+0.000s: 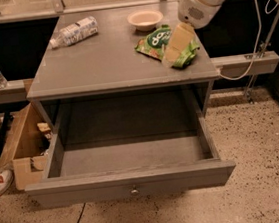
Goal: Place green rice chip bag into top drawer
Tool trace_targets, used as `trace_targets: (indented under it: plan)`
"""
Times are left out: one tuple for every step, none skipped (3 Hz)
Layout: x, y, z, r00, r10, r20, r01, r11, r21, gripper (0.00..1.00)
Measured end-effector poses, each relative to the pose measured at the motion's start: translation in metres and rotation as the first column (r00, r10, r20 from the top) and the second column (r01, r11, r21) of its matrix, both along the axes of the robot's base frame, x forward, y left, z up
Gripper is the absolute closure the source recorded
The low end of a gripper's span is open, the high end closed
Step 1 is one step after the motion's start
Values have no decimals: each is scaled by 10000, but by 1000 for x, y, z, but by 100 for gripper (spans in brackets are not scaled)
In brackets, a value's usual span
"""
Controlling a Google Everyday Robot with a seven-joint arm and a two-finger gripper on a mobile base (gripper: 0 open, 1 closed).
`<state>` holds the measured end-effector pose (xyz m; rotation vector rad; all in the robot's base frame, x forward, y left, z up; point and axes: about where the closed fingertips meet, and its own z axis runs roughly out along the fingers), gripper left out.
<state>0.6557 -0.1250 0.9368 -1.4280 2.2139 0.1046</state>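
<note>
The green rice chip bag (156, 42) lies flat on the right side of the grey cabinet top (103, 62), in front of a bowl. My gripper (176, 45) hangs over the bag's right half, its tan fingers (179, 37) pointing down and to the left and covering part of the bag. The top drawer (129, 157) is pulled wide open below the top. It is empty inside. Its front panel with a small round knob (134, 190) faces me.
A pale bowl (145, 18) sits at the back of the top. A plastic water bottle (74, 32) lies on its side at the back left. An open cardboard box (25, 146) stands on the floor left of the cabinet. A rail (247, 62) runs behind.
</note>
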Motion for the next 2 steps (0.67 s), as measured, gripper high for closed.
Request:
trace_targets:
  plan:
    - [38,15,-12,9983,-491,299,487,9987,142,0]
    - [70,23,-25,9905,-1275,509,1256,9913,394,0]
